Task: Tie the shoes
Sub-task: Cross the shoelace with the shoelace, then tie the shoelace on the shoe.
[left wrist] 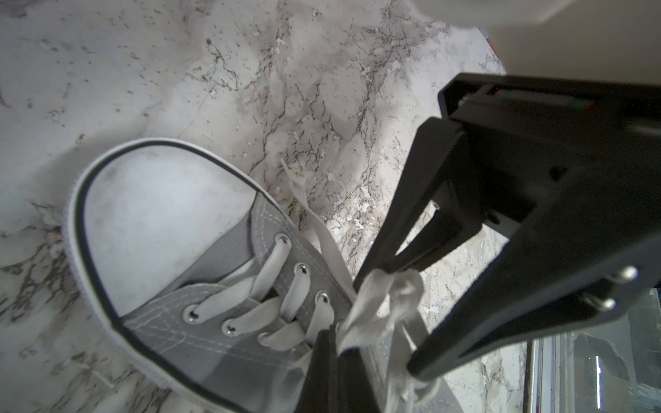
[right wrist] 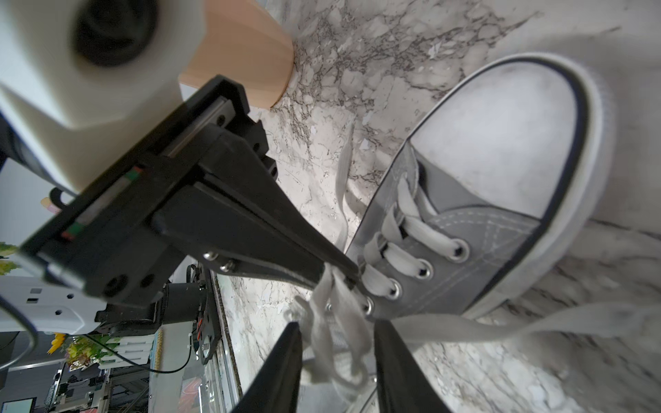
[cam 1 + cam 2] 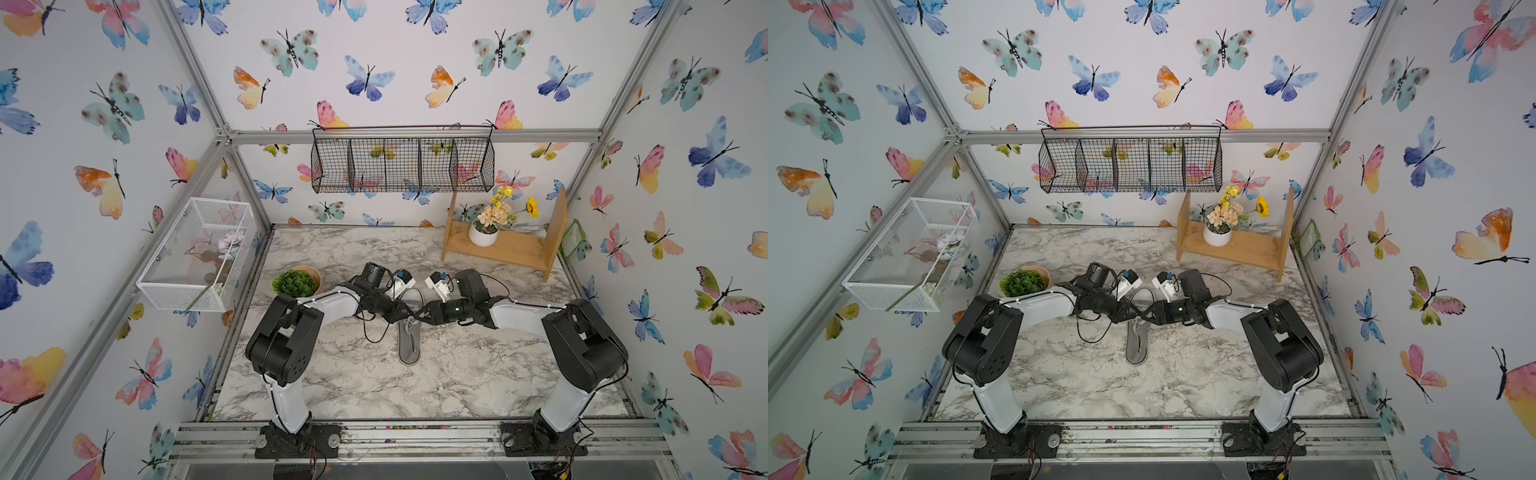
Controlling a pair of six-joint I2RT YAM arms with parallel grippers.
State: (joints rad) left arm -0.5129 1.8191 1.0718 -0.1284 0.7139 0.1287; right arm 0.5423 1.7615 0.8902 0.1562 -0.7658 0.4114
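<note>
Jaws from both sides hung over the lacing of the shoe (image 3: 409, 345), mid-desk (image 3: 478, 374).
The shoe lay with its long axis running from front edge to back edge, toe toward the back. The left gripper (image 2: 348, 273) had its jaws clamped on the laces (image 1: 379, 296). The right gripper (image 2: 338, 325) had its jaws apart, with the bunched lace loose between them. Neither side was nearer, and any pull would likely run crosswise to the shoe.

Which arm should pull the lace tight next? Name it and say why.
Left, probably. The left end effector is shut on the white lace by the shoe and can pull at once; the right end effector stands open around the lace, gripping nothing.
</note>
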